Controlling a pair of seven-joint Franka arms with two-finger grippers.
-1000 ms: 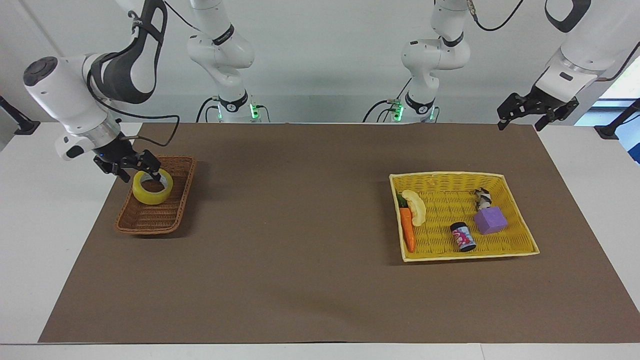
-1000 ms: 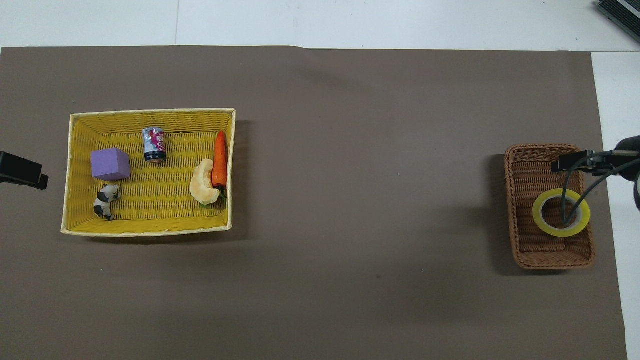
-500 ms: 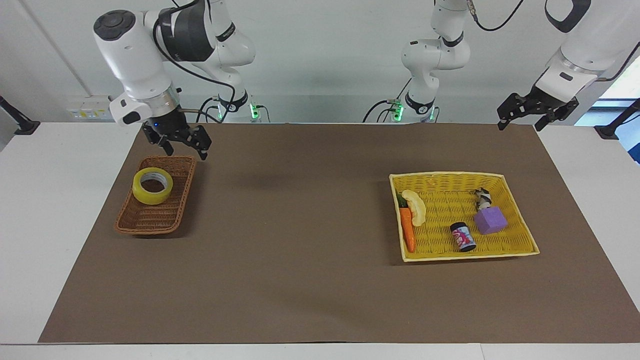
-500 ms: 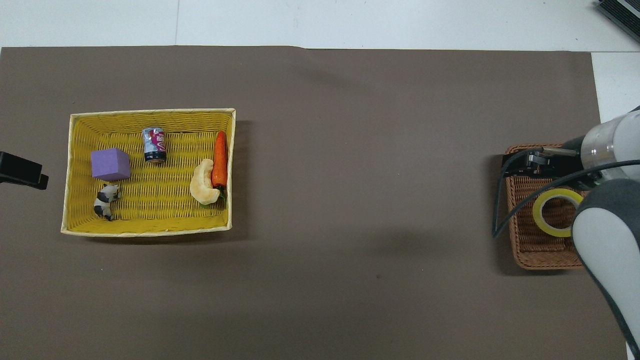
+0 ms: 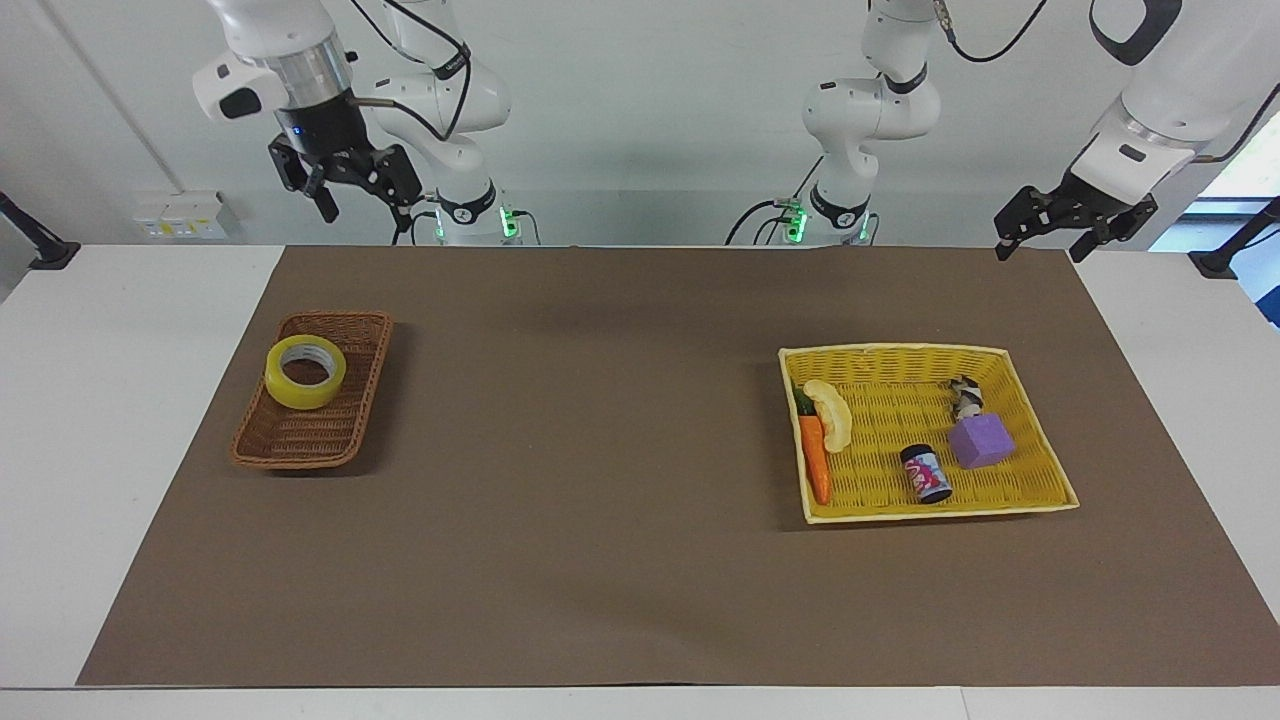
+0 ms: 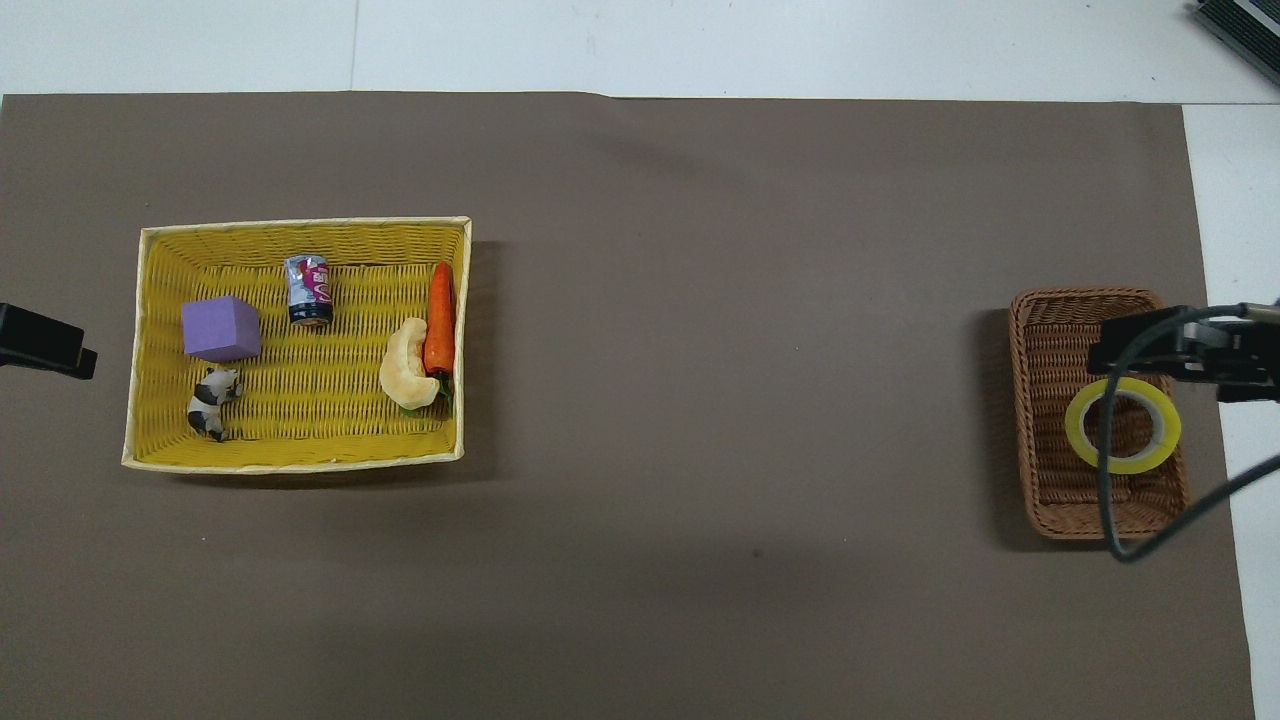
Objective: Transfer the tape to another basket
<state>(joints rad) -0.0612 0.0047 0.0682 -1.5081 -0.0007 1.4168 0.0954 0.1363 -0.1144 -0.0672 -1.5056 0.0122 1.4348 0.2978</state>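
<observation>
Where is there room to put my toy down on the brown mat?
The big stretch of mat between the brown basket and the yellow basket is bare. The yellow basket is crowded with a carrot, can, block and more. The tape sits in the brown basket.

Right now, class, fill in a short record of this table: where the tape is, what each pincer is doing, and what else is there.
tape: lying flat in the brown basket, touched by nothing
brown basket: toward the right arm's end of the table
right pincer: open, raised high, holding nothing
left pincer: open, raised, waiting, holding nothing
yellow basket: toward the left arm's end; holds a carrot, can, purple block and small toys
</observation>
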